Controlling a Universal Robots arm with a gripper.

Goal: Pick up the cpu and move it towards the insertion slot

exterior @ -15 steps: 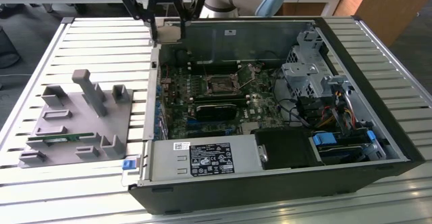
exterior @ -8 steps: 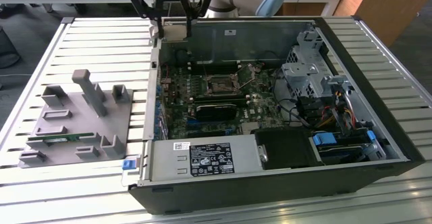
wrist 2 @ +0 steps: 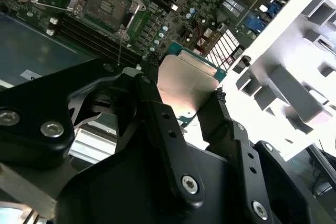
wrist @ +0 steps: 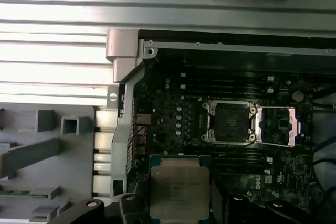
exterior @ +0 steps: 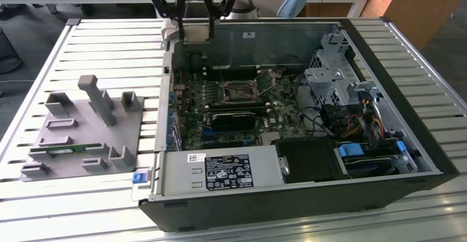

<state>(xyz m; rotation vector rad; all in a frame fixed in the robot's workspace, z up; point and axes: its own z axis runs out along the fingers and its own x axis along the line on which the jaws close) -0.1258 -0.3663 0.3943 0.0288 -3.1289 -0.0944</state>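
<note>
Second wrist view: cpu between gripper fingers.

Print shows on the white power supply label and faintly on the cpu, but none is legible.

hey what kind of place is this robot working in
Likely a robotics lab bench for computer assembly: an open desktop computer case on a slatted metal table, a grey parts fixture beside it, desks behind.
</note>
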